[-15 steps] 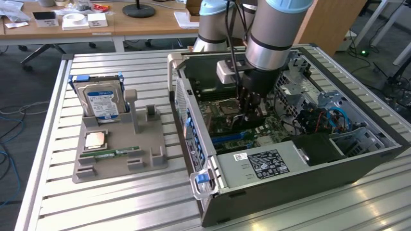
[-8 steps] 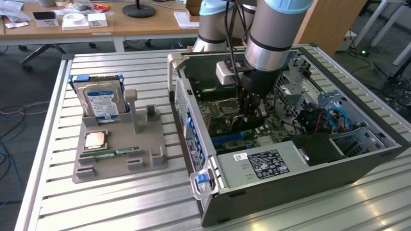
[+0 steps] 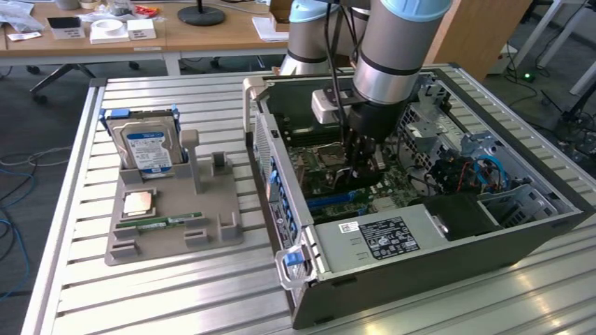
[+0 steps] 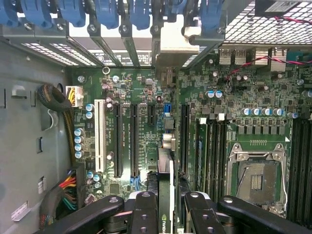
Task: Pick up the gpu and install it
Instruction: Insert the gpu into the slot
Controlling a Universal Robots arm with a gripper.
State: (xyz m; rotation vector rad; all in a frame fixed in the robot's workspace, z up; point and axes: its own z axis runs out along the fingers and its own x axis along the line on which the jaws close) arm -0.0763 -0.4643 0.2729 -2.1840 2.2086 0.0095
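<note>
1. A slatted metal table point(image 3: 186, 293) carries everything. Seen in the exterior view, a grey holder point(image 3: 223, 241) lies at nine o'clock from the middle of the table.
2. On that holder a hard drive point(image 3: 147, 150) with a blue label stands upright at its eleven o'clock corner. A square chip point(image 3: 139, 202) lies flat just below it, toward six o'clock.
3. A green memory stick point(image 3: 170, 222) lies on the holder at five o'clock from the chip, close to it.
4. An open computer case point(image 3: 437, 265) lies on its side at three o'clock from the holder, just beside it, with its inside facing up.
5. The robot arm point(image 3: 396, 49) comes in from twelve o'clock and reaches down into the case. The gripper point(image 3: 361, 166) hangs near the middle of the case, low over the green board.
6. In the wrist view the gpu point(image 4: 165, 165) shows edge-on as a slim dark slab. The jaws pinch it, with one of the black fingers point(image 4: 145, 214) against each flat side.
7. The gpu sits inside the case, over the motherboard point(image 4: 146, 83), lined up lengthwise with the long card slots point(image 4: 117, 139). Whether its edge touches a slot I cannot tell.
8. The bare processor socket point(image 4: 257, 178) lies on the same board, apart from the gpu.
</note>
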